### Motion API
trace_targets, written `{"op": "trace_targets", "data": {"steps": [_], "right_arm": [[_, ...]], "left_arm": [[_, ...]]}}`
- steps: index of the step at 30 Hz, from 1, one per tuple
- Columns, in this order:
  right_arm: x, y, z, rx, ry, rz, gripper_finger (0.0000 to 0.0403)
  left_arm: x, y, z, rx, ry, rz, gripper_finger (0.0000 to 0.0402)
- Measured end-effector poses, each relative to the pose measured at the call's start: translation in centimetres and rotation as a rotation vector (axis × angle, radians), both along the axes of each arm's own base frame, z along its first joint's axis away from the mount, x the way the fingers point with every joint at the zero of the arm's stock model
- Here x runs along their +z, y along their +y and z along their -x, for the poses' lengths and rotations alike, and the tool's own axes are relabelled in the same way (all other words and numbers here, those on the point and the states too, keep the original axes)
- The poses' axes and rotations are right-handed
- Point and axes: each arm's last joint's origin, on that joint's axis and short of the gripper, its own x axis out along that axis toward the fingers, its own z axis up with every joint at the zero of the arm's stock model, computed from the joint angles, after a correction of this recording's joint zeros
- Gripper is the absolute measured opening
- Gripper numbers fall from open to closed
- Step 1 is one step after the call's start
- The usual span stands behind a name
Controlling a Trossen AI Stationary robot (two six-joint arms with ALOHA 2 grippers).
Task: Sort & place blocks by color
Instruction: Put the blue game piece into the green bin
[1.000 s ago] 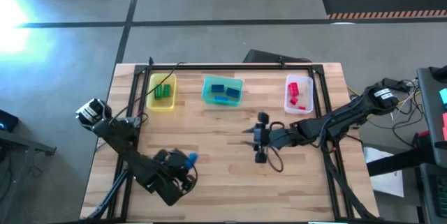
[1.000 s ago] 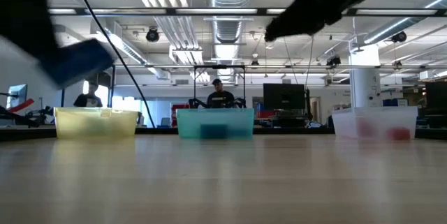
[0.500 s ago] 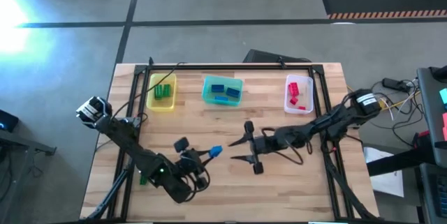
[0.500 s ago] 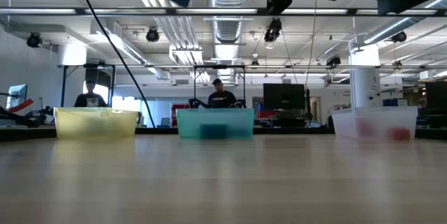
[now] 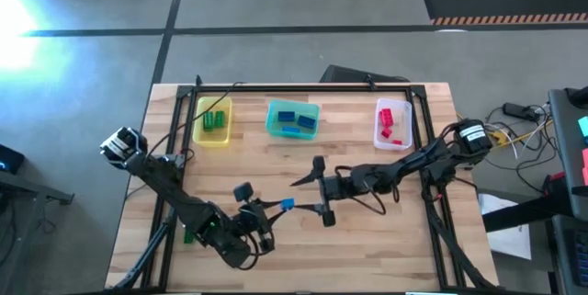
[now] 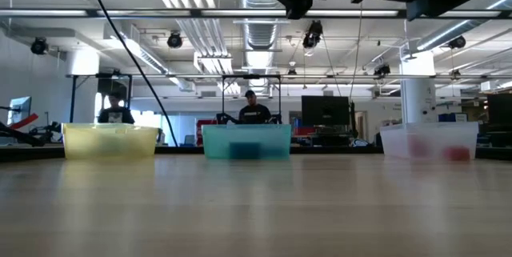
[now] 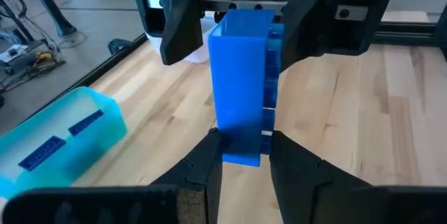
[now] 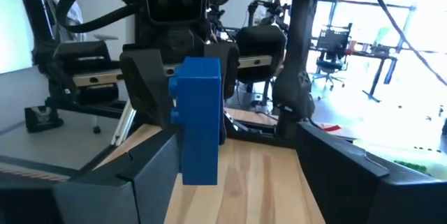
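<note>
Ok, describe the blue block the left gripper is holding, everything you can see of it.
The blue block is a small, opaque, glossy plastic brick, rectangular, with studs along one side. It is held off the table over the front middle, pinched at one end between the left gripper's fingers. Its free end points toward the right gripper, whose open fingers flank it without clearly touching it. The teal bin, holding other blue blocks, sits farther back.

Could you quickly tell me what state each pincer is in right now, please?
Left pincer: closed on the blue block, held above the table.
Right pincer: open, its fingers on either side of that block, not yet gripping it.
</note>
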Motion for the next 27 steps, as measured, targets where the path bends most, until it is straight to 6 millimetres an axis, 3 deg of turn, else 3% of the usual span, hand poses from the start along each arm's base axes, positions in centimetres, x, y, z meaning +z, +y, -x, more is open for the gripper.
{"op": "trace_targets", "data": {"steps": [17,27], "right_arm": [[1.0,-0.2,0.2,-0.015,-0.02,0.018,0.0256],[1.4,0.2,-0.9,0.037,-0.045,0.075,0.0245]], "left_arm": [[0.1,0.4,0.1,0.093,-0.045,-0.063,0.0082],[0.2,0.5,-0.1,0.101,-0.059,-0.051,0.0083]]}}
